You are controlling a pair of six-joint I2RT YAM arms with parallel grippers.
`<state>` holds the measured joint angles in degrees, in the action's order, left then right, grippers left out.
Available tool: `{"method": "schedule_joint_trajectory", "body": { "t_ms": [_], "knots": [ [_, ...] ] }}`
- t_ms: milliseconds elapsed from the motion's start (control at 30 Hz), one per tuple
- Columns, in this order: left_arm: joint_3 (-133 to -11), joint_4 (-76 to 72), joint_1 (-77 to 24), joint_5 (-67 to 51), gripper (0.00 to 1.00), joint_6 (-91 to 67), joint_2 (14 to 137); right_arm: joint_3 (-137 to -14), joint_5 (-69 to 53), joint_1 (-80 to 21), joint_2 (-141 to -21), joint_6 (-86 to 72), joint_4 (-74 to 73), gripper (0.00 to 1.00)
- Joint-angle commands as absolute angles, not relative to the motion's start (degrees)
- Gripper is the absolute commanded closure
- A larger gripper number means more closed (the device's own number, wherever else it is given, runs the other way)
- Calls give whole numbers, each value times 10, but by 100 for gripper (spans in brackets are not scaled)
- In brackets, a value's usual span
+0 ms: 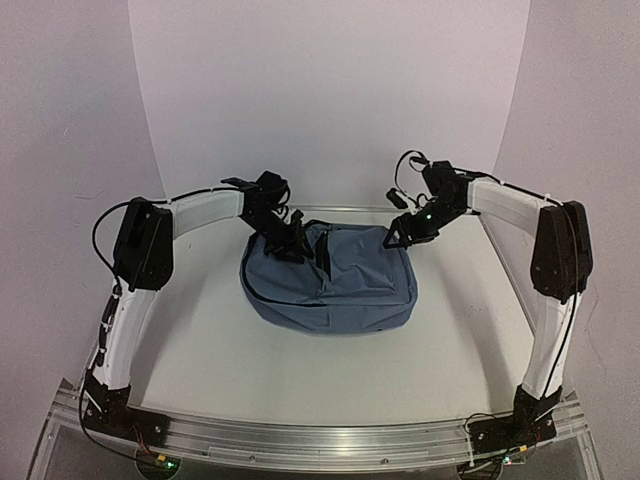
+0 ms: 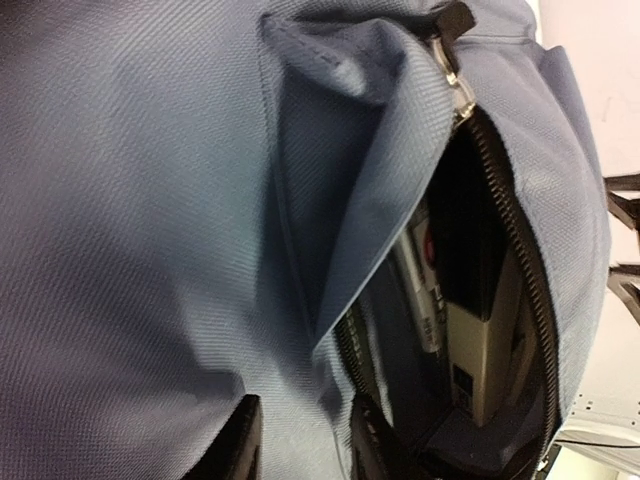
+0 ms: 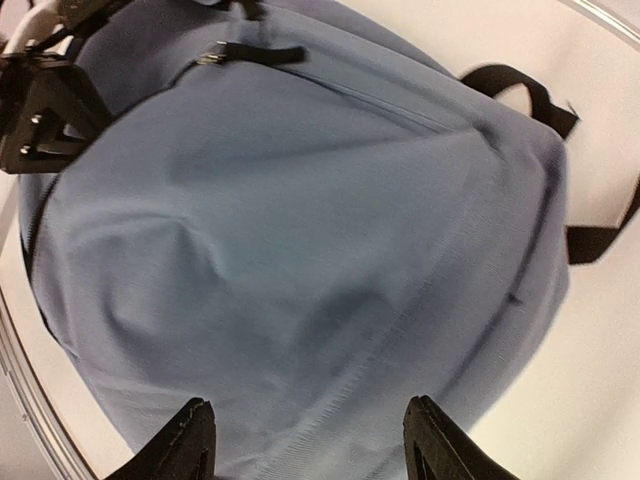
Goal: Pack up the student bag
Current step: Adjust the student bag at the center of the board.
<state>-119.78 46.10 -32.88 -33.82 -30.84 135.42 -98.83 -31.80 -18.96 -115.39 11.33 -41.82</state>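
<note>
The slate-blue student bag (image 1: 330, 285) lies flat mid-table, a zipper open near the middle. My left gripper (image 1: 290, 245) straddles the edge of that opening. In the left wrist view one finger (image 2: 240, 445) is outside on the fabric and the other (image 2: 372, 440) is inside the zipper line, so the left gripper (image 2: 303, 408) is closing on the bag's (image 2: 150, 220) flap. Inside the bag I see a cream box (image 2: 480, 340) and a white tube with print (image 2: 425, 295). My right gripper (image 3: 308, 405) (image 1: 400, 238) hangs open over the bag's (image 3: 300, 230) far right corner.
Black straps (image 3: 520, 90) trail off the bag onto the white table (image 1: 200, 350). A zipper pull (image 3: 250, 55) lies on the bag's top. White backdrop walls (image 1: 330, 100) close in the far side and both flanks. An aluminium rail (image 1: 320, 440) runs along the near edge.
</note>
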Motion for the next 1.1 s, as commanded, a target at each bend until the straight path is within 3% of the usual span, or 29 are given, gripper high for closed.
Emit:
{"method": "schedule_joint_trajectory", "body": {
  "t_ms": [0,233,733,1067],
  "knots": [
    [-1240,431,-326,-370,78,-316,1370,-966,-304,-187,-1134,138,-438,35],
    [-1273,437,-326,-377,99,-315,1384,-934,-341,-185,-1141,148,-455,32],
    [-1366,477,-344,-406,100,-248,1351,-850,-447,-248,-1117,128,-460,29],
    [-1291,524,-376,-401,100,-190,1299,-889,-501,-352,-1113,72,-419,28]
  ]
}}
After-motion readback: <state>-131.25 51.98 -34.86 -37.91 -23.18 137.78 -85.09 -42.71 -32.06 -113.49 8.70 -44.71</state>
